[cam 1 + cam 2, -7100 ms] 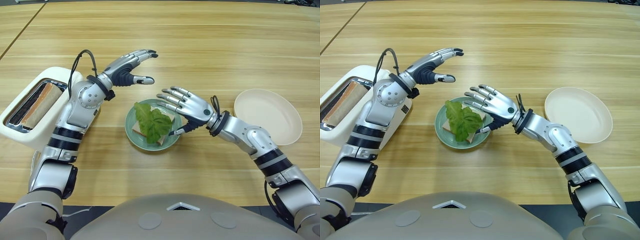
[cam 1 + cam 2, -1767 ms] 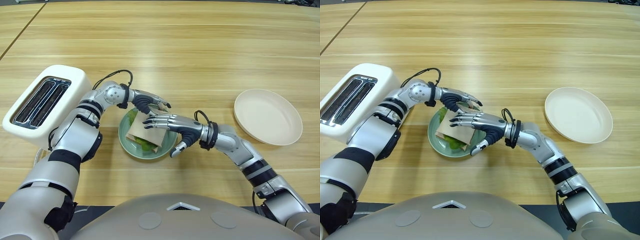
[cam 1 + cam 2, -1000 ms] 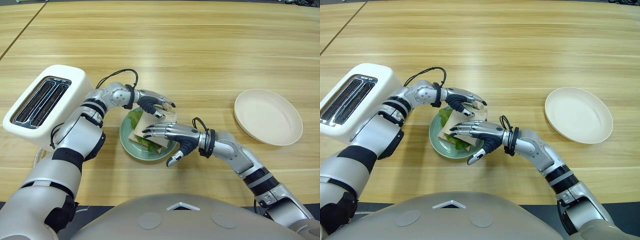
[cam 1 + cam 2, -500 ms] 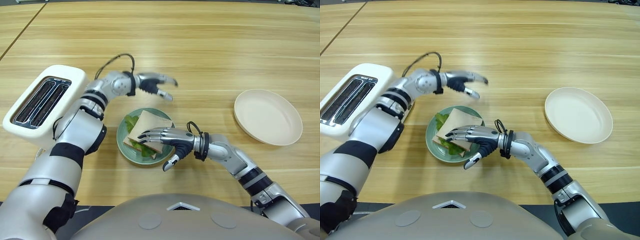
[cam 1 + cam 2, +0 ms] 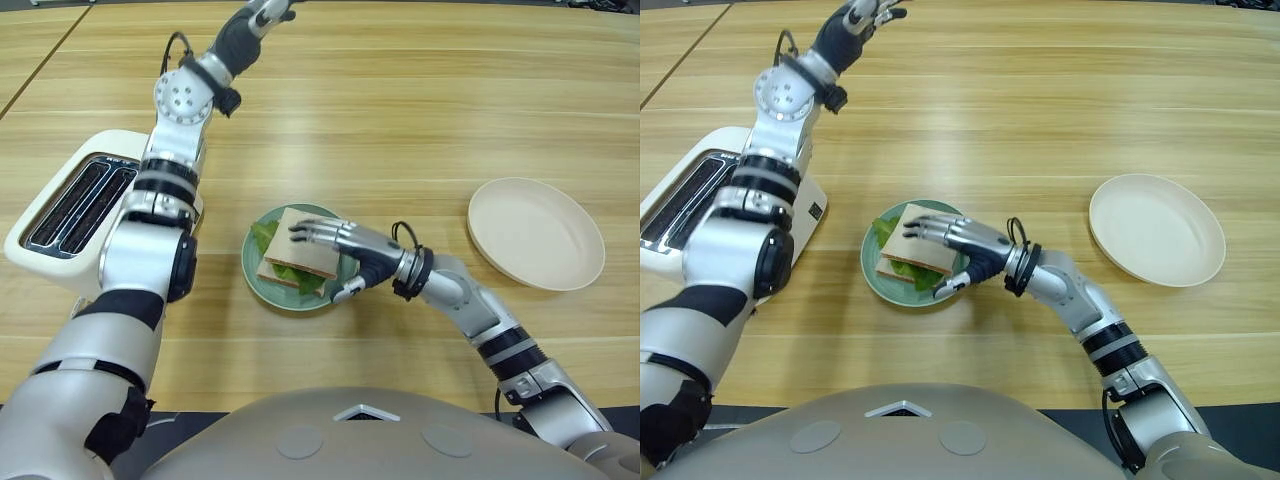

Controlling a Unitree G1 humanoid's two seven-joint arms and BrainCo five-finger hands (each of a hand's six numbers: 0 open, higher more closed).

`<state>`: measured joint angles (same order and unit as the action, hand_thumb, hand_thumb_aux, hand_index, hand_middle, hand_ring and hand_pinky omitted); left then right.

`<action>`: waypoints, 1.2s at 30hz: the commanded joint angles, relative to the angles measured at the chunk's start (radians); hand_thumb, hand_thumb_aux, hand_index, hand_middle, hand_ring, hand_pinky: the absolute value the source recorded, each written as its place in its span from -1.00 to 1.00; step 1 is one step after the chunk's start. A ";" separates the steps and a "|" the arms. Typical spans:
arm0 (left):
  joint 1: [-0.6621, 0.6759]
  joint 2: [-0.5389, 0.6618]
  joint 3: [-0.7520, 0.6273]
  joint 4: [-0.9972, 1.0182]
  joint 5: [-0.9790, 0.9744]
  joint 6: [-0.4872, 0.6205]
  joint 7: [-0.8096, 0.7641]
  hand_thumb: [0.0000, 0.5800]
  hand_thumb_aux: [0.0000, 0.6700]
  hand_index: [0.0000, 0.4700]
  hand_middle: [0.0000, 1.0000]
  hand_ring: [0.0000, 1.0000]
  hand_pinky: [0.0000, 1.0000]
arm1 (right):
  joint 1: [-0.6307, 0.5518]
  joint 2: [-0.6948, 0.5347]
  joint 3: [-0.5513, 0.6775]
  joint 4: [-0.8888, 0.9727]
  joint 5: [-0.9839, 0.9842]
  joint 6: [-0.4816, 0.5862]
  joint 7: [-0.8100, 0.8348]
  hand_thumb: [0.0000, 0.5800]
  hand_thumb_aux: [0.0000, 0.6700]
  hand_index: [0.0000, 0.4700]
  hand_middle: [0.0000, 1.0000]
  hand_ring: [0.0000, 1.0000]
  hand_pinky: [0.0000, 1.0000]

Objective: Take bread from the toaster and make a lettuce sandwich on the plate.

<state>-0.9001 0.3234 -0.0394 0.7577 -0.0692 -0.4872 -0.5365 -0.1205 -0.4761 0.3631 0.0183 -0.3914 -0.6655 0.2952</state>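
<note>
Right hand (image 5: pixel 360 262) spread, fingers (image 5: pixel 318 231) held above the top bread slice (image 5: pixel 295 258), thumb down by the near rim of the green plate (image 5: pixel 250 274). Under the fingers, a stacked sandwich: lettuce (image 5: pixel 263 233) poking out on the side away from the wrist, second slice beneath. Cream plate (image 5: pixel 535 232) well apart, beyond the right forearm. Left hand (image 5: pixel 258 12) high over the worktop (image 5: pixel 420 120), well beyond the toaster (image 5: pixel 70 200); spread or curled, cannot tell.
</note>
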 commanded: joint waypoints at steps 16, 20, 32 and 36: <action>1.092 0.459 -0.048 -1.048 -0.491 0.317 -0.866 1.00 1.00 1.00 1.00 1.00 1.00 | 0.325 -0.238 0.002 -0.318 0.528 0.197 0.461 1.00 1.00 1.00 1.00 1.00 1.00; 1.146 0.537 -0.112 -0.982 -0.309 0.288 -0.899 1.00 1.00 1.00 1.00 1.00 1.00 | 0.320 -0.216 0.074 -0.241 0.432 0.254 0.509 1.00 1.00 1.00 1.00 1.00 1.00; 0.897 0.370 -0.219 -0.702 0.094 0.149 -0.574 1.00 1.00 1.00 1.00 1.00 1.00 | 0.182 -0.034 0.088 0.033 0.143 0.197 0.302 1.00 1.00 1.00 1.00 1.00 1.00; 0.815 0.301 -0.276 -0.599 0.209 0.128 -0.472 1.00 1.00 1.00 1.00 1.00 1.00 | 0.112 0.001 0.079 0.132 0.058 0.165 0.200 1.00 1.00 1.00 1.00 1.00 1.00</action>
<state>-0.0486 0.6510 -0.2799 0.0970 0.0714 -0.3553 -1.0488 0.0182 -0.4841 0.4481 0.0878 -0.2785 -0.5081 0.5294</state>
